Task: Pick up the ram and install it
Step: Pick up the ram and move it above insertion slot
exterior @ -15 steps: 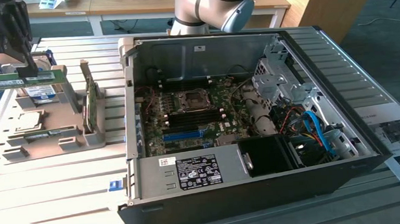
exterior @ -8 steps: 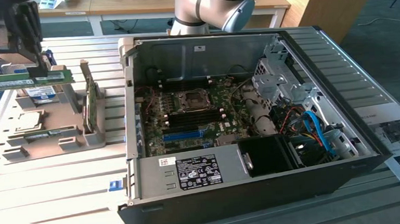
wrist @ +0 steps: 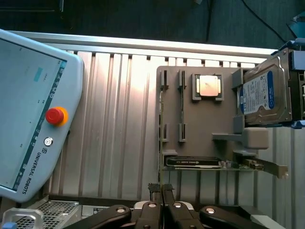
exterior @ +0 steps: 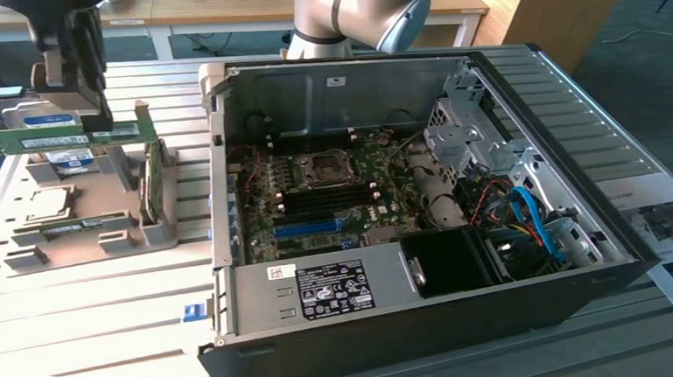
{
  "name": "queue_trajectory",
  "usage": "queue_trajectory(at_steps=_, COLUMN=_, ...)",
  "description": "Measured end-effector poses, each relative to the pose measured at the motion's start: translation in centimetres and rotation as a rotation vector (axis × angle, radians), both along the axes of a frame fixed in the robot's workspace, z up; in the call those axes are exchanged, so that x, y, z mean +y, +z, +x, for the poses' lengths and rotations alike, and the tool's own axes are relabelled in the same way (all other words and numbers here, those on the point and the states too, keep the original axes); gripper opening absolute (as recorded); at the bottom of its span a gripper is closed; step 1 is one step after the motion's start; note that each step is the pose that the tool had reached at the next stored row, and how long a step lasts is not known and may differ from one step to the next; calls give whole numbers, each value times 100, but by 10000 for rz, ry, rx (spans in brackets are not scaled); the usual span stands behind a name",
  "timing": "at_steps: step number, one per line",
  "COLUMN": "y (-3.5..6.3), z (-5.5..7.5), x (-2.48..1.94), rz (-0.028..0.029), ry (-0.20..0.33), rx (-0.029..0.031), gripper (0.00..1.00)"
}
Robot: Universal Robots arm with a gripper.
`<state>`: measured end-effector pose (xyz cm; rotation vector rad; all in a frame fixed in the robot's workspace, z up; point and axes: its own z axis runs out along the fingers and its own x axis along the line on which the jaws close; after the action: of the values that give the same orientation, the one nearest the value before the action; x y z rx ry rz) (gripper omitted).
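You've got the ram [exterior: 62, 138] pinched tight in the gripper [exterior: 98, 124], hanging above the gray holder tray [exterior: 83, 248] at the exterior view's left. It's a thin green stick with white labels, roughly level and standing on edge, its long axis running left-right across that view.

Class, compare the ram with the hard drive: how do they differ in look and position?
The ram is a thin green stick; the hard drive is a thick silver box with a blue label. The ram is held up in the claw; the hard drive sits on the grey holder. Both are computer parts.
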<state>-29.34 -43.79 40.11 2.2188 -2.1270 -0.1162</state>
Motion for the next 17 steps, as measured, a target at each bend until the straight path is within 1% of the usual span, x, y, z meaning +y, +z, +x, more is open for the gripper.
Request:
queue_trajectory(at_steps=3, y=1, z=87, x=-14, rz=-3, ry=0, rx=47, gripper=12)
queue_trajectory(at_steps=8, y=3, z=96, x=-14, rz=-4, ry=-1, rx=54, gripper=12)
queue_trajectory(at_steps=12, y=45, z=96, x=-14, rz=-5, ry=0, rx=54, gripper=12)
queue_trajectory(at_steps=17, y=46, z=97, x=-14, rz=-6, ry=0, rx=52, gripper=12)
